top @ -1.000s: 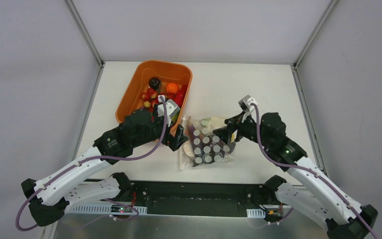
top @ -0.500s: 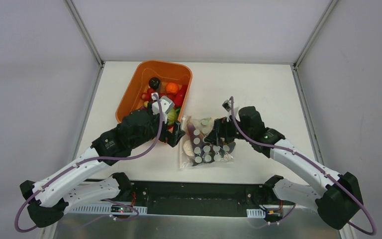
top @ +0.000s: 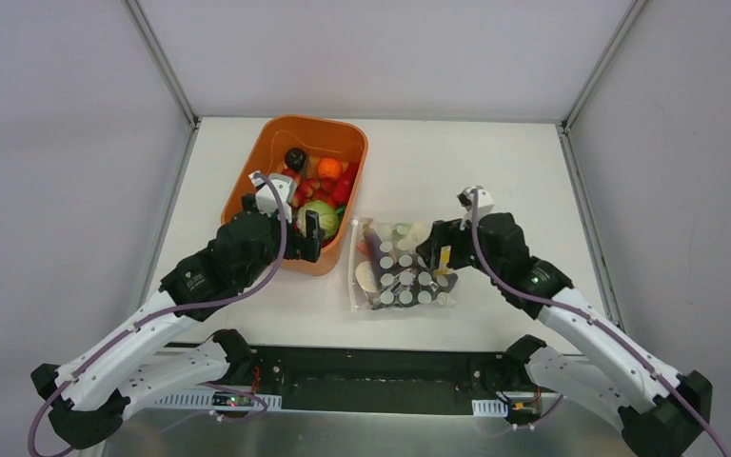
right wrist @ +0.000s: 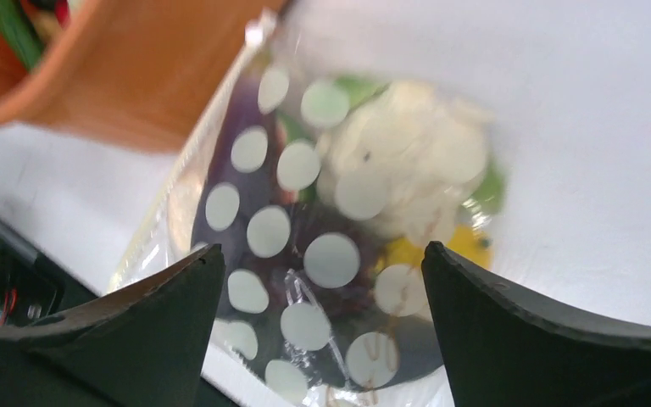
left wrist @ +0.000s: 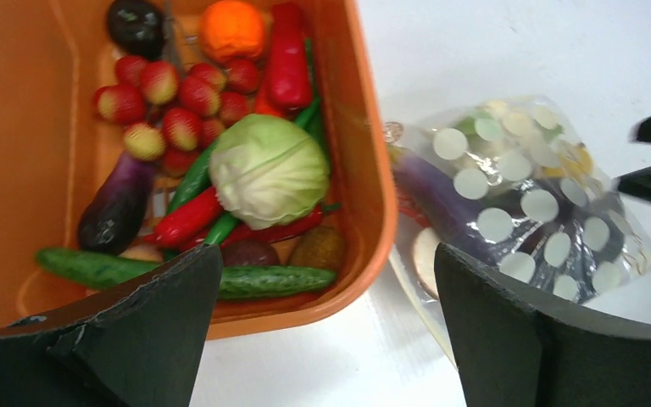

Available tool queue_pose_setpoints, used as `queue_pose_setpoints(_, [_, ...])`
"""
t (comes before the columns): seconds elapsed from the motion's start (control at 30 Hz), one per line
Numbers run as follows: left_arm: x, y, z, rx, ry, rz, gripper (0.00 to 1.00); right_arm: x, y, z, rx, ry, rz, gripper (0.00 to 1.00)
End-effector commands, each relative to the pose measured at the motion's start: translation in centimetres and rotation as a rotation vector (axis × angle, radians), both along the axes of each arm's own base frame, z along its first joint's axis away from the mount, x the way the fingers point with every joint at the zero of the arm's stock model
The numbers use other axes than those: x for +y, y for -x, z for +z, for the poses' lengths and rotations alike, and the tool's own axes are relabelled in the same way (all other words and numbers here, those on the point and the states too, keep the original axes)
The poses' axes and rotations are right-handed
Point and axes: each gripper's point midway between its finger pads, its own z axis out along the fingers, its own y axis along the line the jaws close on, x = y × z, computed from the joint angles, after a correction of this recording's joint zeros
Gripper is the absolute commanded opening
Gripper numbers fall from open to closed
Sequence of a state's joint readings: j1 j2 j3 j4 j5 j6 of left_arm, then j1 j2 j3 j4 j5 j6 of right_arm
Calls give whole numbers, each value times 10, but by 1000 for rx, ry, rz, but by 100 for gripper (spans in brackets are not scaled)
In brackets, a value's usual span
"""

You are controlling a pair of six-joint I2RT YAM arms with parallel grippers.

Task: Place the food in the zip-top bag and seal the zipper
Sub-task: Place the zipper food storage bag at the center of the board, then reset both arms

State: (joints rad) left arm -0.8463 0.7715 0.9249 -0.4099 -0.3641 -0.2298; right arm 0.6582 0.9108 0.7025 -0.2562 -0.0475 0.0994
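The clear dotted zip-top bag (top: 398,278) lies flat on the table right of the orange tub (top: 247,190). It holds a purple eggplant (right wrist: 246,182), a white cauliflower (right wrist: 407,157) and a yellow piece (right wrist: 466,246). Its zipper strip (left wrist: 414,284) runs along the edge facing the tub; I cannot tell if it is pressed shut. More food lies in the tub: a green cabbage (left wrist: 269,170), an eggplant (left wrist: 117,205), a cucumber (left wrist: 263,278). My left gripper (top: 312,233) is open and empty over the tub's near right corner. My right gripper (top: 435,259) is open and empty just above the bag's right side.
The tub also holds a red pepper (left wrist: 288,55), an orange (left wrist: 230,27), strawberries (left wrist: 178,97) and a dark round fruit (left wrist: 136,24). The tub's right wall stands close to the bag. Grey walls close in the white table on three sides.
My left gripper has pulled away from the bag's left edge, back and to the left over the tub. My right gripper reached over the bag, then drew back to its right side. The bag shifted slightly right.
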Motion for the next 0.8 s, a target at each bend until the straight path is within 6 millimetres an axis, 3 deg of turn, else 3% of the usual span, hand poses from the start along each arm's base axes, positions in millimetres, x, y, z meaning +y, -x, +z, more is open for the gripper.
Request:
queue_pose_setpoints(0.0, [36,-5,1,2,27,169,99,-40,-32,48,-283,-4,-229,92])
queue_pose_setpoints(0.07, [51,-5,1,2,29,227,99,-65,-41,60,-352,17,-363,99])
queue_pose_setpoints(0.2, [73,-6,1,16,35,313,99,-95,-50,78,-418,29,-536,100])
queue_pose_setpoints(0.3, [84,-3,6,36,4,306,99,-92,-50,81,-393,0,-531,100])
queue_pose_setpoints(0.53, [121,0,14,53,10,424,99,-92,-59,68,-254,-11,-568,100])
queue_pose_setpoints(0.77, [151,-9,6,92,60,573,99,-113,-81,70,-190,-97,-674,100])
